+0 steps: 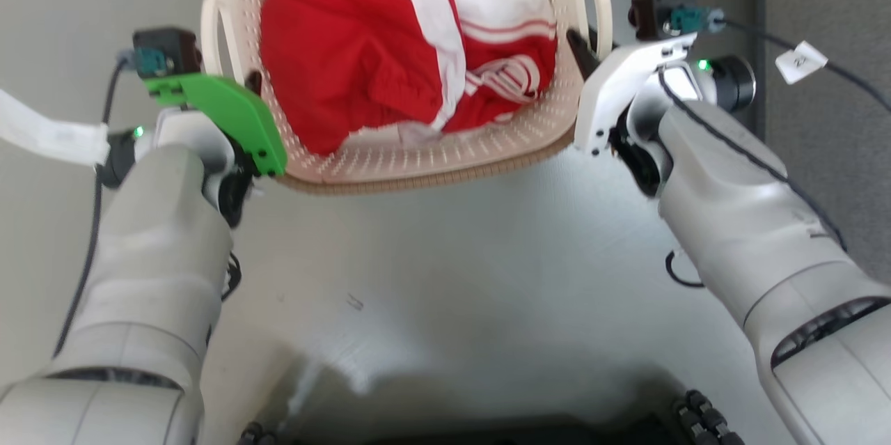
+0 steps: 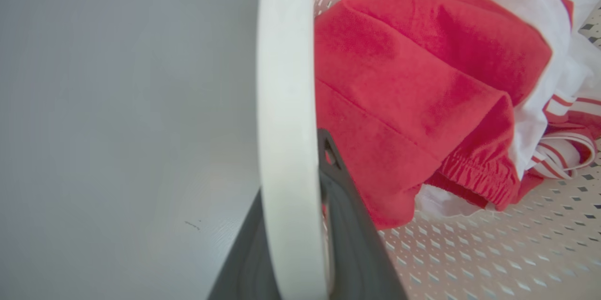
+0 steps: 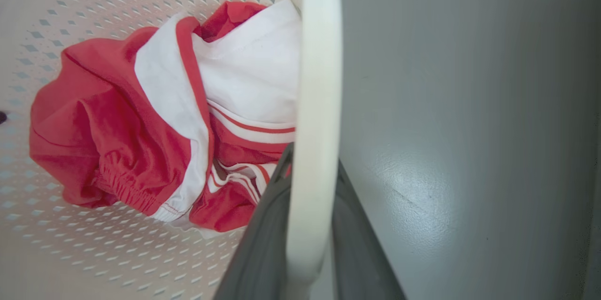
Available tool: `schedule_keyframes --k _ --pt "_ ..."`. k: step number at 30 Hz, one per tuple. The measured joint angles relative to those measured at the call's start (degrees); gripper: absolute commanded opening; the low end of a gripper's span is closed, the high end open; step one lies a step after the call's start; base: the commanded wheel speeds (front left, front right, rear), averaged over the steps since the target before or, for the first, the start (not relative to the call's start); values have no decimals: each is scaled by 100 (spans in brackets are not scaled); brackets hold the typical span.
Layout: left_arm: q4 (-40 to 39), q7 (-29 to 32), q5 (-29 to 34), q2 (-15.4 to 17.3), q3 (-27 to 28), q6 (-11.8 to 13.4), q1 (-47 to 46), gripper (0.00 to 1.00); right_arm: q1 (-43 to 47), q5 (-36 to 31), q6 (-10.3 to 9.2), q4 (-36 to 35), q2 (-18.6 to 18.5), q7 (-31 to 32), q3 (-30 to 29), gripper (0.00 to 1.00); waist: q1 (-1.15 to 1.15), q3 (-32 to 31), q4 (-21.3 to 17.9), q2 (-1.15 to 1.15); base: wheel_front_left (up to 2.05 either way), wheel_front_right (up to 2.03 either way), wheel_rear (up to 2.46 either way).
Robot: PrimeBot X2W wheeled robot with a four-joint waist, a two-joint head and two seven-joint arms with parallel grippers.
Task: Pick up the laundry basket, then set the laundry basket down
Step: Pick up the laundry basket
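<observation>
And there's the laundry basket (image 1: 418, 159), cream-white plastic with rows of little holes through its walls and a brown woven-look rim curving along the near edge. It's mouth-up at the top of the head view, over the pale grey floor (image 1: 452, 278). Its two white side handles (image 1: 211, 34) arch up, one at each side.

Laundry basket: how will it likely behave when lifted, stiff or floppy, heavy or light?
Probably stiff: the laundry basket is moulded perforated plastic and looks unbent. Likely light: it holds a few crumpled red-and-white clothes. Held by thin side handles in the jaws of the left gripper and right gripper, it could tilt forward or back.
</observation>
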Motion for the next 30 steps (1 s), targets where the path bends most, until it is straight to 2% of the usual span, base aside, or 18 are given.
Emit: schedule_keyframes --k 21,30 --pt "180 465 -354 -137 65 -20 1219 0 1157 602 254 337 88 483 245 0 0 -1518 7 0 0 0 0" --pt "193 725 -452 -143 84 -26 1676 0 1595 857 301 318 97 713 430 0 0 -2175 -19 0 0 0 0"
